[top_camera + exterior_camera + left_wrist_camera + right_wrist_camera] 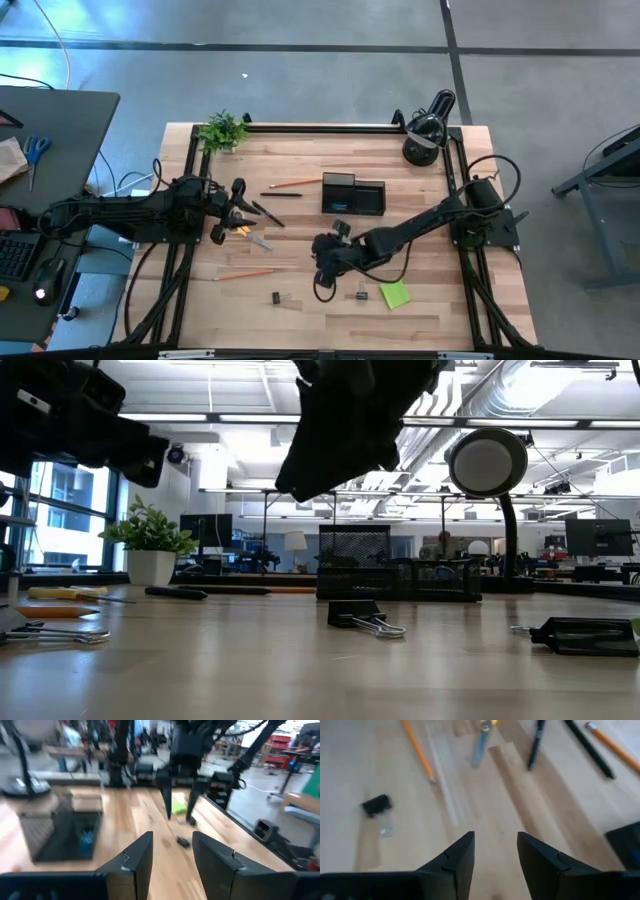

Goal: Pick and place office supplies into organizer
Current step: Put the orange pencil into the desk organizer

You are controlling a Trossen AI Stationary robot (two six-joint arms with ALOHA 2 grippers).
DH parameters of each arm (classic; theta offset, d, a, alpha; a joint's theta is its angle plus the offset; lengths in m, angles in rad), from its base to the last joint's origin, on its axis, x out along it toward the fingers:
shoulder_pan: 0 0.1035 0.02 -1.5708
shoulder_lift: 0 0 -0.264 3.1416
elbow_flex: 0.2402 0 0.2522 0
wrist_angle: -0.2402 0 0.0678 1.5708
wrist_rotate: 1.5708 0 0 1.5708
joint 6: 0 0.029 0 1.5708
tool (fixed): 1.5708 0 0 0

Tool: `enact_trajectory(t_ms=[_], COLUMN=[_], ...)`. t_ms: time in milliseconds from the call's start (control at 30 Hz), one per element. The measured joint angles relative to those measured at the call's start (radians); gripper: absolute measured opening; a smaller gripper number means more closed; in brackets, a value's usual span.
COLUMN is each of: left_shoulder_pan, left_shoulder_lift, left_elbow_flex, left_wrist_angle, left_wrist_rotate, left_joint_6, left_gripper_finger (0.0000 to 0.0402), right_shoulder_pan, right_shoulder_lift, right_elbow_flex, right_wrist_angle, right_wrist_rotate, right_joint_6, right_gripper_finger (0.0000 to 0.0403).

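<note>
The right arm is stretched low across the tabletop (300, 310) from its base on the right, and the right pincer (322, 262) is held above bare wood near the middle. Its fingers (457, 860) are seen apart with nothing between them. Ahead of it, a black binder clip (376, 805) and an orange pencil (418, 751) are spread on the boards.

The left arm is reached in from the left edge, elbow bent, and the left pincer (232, 208) is poised over the yellow-handled scissors (250, 236). Its fingers (135, 862) are parted too, and nothing is gripped.

The organizer (354, 195) is set upright toward the back centre, to the left of the black desk lamp (426, 128); a small blue item (87, 838) is glimpsed inside it. A second pencil (294, 183) and a black pen (281, 194) are laid to its left. The lime-green sticky pad (394, 294) is found near the front edge, with a binder clip (360, 294) just beside it and another binder clip (279, 297) farther left. A small green plant (223, 130) is stood at the back left corner.
</note>
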Motion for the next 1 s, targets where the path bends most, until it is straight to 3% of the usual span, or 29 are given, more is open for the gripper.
enact_trajectory(t_ms=[267,433,1000], left_shoulder_pan=[0.000,-0.045,-0.448], left_shoulder_lift=[0.000,0.000,0.000], left_elbow_flex=[0.000,0.000,0.000], left_wrist_angle=[-0.190,-0.183,-0.092], left_wrist_rotate=[0.033,0.024,-0.434], left_joint_6=[-0.076,-0.108,-0.103], left_gripper_finger=[0.0129,0.0129,0.0129], right_shoulder_pan=[0.100,0.143,0.127], right_shoulder_lift=[0.026,0.072,0.101], right_elbow_flex=[0.000,0.000,0.001], right_wrist_angle=[0.075,0.061,0.138], right_wrist_rotate=[0.084,0.138,0.165], right_joint_6=[0.042,0.075,0.015], right_gripper_finger=[0.0138,0.0138,0.0138])
